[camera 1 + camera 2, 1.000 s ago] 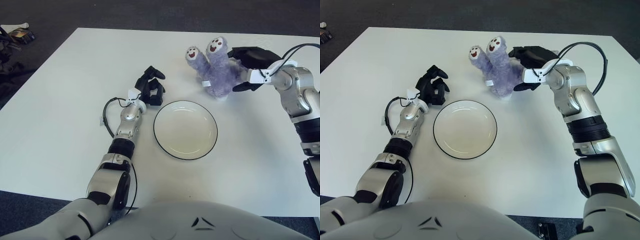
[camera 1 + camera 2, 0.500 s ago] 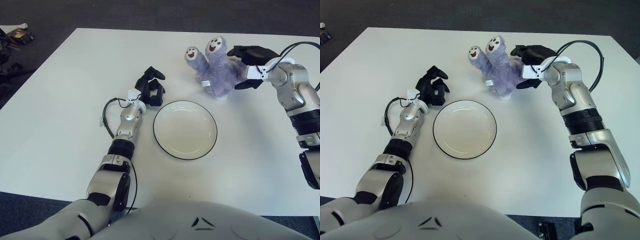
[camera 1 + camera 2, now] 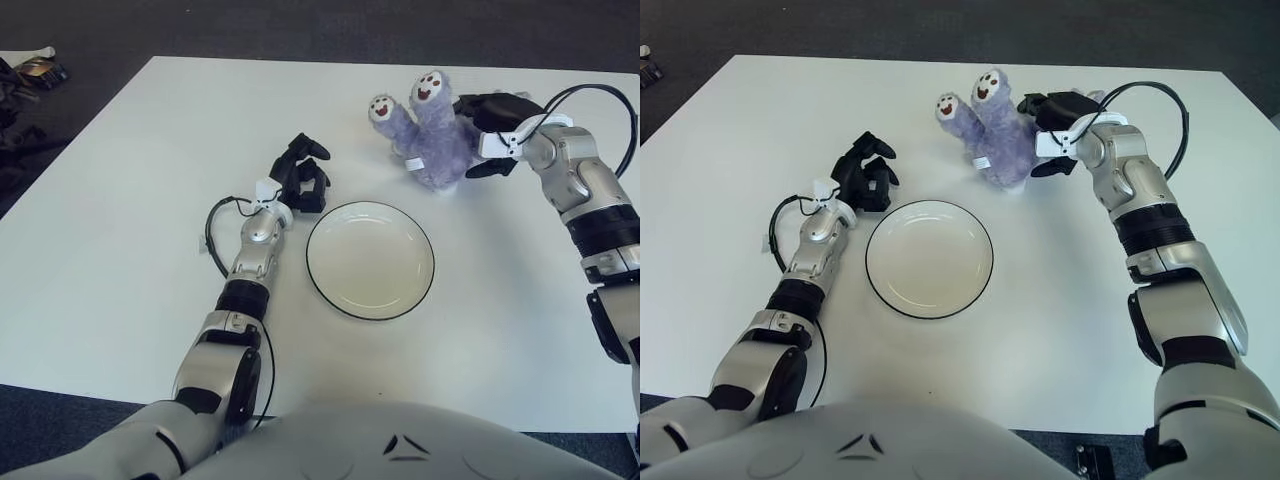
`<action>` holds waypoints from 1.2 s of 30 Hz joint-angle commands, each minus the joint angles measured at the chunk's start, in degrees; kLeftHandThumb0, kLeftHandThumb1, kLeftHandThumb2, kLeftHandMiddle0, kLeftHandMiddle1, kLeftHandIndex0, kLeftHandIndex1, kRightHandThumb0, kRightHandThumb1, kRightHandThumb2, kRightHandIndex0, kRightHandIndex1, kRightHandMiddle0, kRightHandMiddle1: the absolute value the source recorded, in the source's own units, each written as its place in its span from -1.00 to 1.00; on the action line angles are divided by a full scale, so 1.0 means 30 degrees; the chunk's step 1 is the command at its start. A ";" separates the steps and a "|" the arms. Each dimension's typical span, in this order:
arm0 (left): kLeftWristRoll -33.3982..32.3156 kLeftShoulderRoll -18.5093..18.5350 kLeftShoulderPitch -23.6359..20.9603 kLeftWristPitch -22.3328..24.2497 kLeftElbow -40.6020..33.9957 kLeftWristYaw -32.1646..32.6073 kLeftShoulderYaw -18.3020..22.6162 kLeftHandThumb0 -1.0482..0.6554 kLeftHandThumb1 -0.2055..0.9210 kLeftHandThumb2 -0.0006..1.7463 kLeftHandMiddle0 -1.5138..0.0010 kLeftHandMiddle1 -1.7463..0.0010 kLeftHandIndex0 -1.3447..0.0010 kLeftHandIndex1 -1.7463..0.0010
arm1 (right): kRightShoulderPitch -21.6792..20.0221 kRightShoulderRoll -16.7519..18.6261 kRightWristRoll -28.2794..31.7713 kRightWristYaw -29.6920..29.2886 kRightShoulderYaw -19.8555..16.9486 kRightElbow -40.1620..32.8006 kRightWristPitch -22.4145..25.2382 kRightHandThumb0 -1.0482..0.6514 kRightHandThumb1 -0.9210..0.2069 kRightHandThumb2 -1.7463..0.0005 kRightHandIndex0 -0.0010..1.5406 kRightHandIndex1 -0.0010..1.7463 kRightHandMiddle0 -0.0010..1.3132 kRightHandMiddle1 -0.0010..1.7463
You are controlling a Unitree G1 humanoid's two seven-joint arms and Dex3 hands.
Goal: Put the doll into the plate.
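White table (image 3: 120, 250) filling most of the view, dark grey carpet floor (image 3: 300, 25) beyond its far edge, dark clutter (image 3: 25, 75) off its far-left corner

One plate (image 3: 370, 259) lies on the table (image 3: 120, 220), white with a dark rim. One doll (image 3: 428, 133) stands at about one o'clock from the plate, purple and furry, with two legs, each with a small white sole. Two robot hands show: the left hand (image 3: 301, 173) at ten o'clock from the plate, the right hand (image 3: 487, 128) at the doll's three o'clock.
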 commanded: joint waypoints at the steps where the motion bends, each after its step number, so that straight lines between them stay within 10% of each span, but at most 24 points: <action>1: 0.0117 -0.0319 0.1480 0.0210 0.0762 0.0259 -0.0180 0.21 -0.14 0.55 0.10 -1.00 0.37 -0.90 | -0.0707 0.0507 0.0059 0.0853 0.0470 0.1131 0.0416 -0.30 0.39 -0.20 -0.97 -0.99 -1.00 -0.46; 15: 0.0142 -0.0434 0.1596 -0.0005 0.0644 0.0372 -0.0284 0.21 -0.14 0.55 0.10 -1.00 0.36 -0.89 | -0.1356 0.0972 0.0080 0.2973 0.1404 0.2314 0.1266 -0.39 0.28 -0.14 -0.95 -0.98 -1.00 -0.67; 36: -0.0012 -0.0534 0.1751 0.0148 0.0347 0.0222 -0.0325 0.21 -0.12 0.53 0.11 -1.00 0.35 -0.88 | -0.1497 0.3075 0.0098 -0.0032 0.2674 0.5812 0.1062 -0.28 0.30 -0.17 -0.87 -0.94 -1.00 -0.64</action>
